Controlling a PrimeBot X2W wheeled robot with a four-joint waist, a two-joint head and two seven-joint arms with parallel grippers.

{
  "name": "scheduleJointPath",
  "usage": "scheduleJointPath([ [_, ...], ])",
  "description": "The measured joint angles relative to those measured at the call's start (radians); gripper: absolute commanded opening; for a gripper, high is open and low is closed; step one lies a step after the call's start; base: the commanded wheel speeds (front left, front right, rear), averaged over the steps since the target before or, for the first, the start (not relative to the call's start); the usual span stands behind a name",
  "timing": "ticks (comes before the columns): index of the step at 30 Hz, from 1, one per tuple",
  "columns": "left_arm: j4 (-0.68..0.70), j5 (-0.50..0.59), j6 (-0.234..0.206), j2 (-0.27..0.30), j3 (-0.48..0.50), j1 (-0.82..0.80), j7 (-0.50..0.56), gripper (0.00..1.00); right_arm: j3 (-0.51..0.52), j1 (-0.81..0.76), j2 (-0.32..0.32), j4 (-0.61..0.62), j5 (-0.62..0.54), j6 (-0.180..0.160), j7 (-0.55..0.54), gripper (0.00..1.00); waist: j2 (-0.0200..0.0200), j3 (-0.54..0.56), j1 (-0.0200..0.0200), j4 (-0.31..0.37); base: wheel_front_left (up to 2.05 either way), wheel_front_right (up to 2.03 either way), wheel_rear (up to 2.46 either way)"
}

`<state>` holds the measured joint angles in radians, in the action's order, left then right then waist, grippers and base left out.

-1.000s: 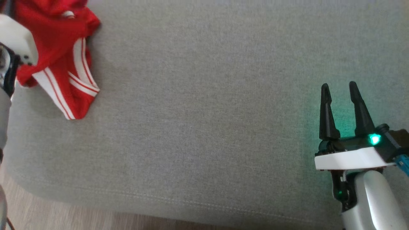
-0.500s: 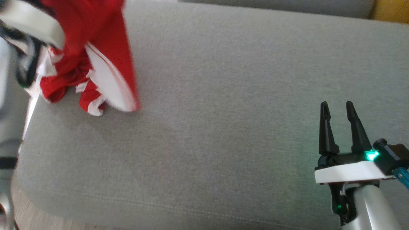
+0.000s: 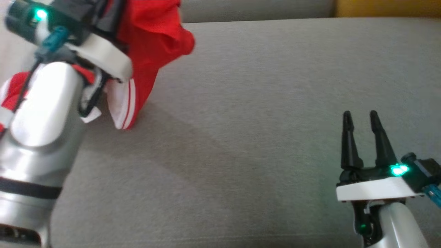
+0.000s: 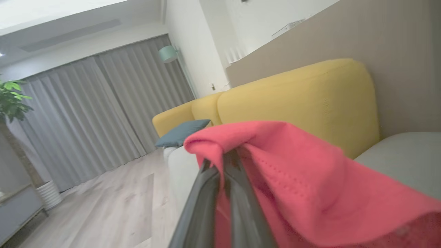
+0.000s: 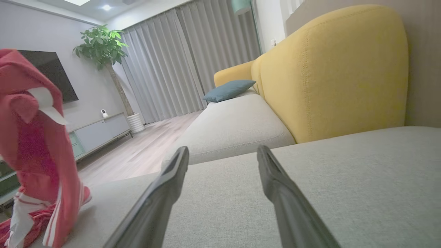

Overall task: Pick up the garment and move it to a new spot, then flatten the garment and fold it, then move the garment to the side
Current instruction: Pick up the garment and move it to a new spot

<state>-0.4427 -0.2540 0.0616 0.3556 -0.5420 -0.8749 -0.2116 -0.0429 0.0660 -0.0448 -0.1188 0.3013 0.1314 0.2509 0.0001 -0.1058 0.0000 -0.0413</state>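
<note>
On grey cushion (image 3: 241, 103): red garment (image 3: 151, 38) pinched in left claw (image 4: 222, 164), lower end touching; right claw (image 3: 360, 115) parted; yellow backrest (image 5: 327, 69) behind.

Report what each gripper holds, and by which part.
Left gripper pinches the red garment by a bunched fold at its top, the rest hanging down. Right gripper is open, holding nothing.

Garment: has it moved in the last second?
Yes. The garment is now mostly lifted off the cushion by the left end effector and farther right.
</note>
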Motion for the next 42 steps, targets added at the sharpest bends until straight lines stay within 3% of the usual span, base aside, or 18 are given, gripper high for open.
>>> scheduleJointPath([
  [8,0.004,-0.001,-0.025,-0.131,-0.071,0.0,0.017,0.0,-0.054,0.006,0.0,0.03,0.036,0.0,0.0,1.0,0.0,-0.019,0.0,0.161,0.0,0.0,0.0],
  [15,-0.136,-0.003,-0.065,-0.257,-0.102,-0.013,0.006,0.0,-0.074,0.008,0.0,0.043,0.061,0.0,0.0,1.0,0.0,-0.055,0.0,0.303,0.0,0.0,0.0],
  [16,-0.161,-0.003,-0.061,-0.268,-0.115,-0.013,0.006,0.45,-0.075,0.008,0.0,0.043,0.062,0.0,0.0,1.0,0.0,-0.061,0.0,0.32,0.0,0.0,0.0],
  [17,-0.184,-0.003,-0.053,-0.277,-0.134,-0.012,0.001,1.0,-0.076,0.008,0.0,0.043,0.065,0.0,0.0,1.0,0.0,-0.067,0.0,0.336,0.0,0.0,0.0],
  [22,-0.251,-0.004,-0.034,-0.307,-0.188,-0.008,-0.023,1.0,-0.071,0.008,0.0,0.046,0.069,0.0,0.0,1.0,0.0,-0.094,0.0,0.378,0.0,0.0,0.0],
  [26,-0.275,-0.013,-0.036,-0.306,-0.182,-0.006,-0.034,1.0,-0.052,0.008,0.0,0.047,0.066,0.0,0.0,1.0,0.0,-0.092,0.0,0.352,0.0,0.0,0.0],
  [35,-0.192,-0.026,-0.084,-0.224,-0.083,0.05,-0.045,1.0,-0.016,0.005,0.0,0.036,0.016,0.0,0.0,1.0,0.0,-0.055,0.0,0.209,0.0,0.0,0.0],
  [42,-0.04,-0.05,-0.126,-0.13,-0.013,0.373,-0.045,1.0,0.014,-0.034,0.0,0.001,-0.017,0.0,0.0,1.0,0.0,0.01,0.0,0.062,0.0,0.0,0.0],
])
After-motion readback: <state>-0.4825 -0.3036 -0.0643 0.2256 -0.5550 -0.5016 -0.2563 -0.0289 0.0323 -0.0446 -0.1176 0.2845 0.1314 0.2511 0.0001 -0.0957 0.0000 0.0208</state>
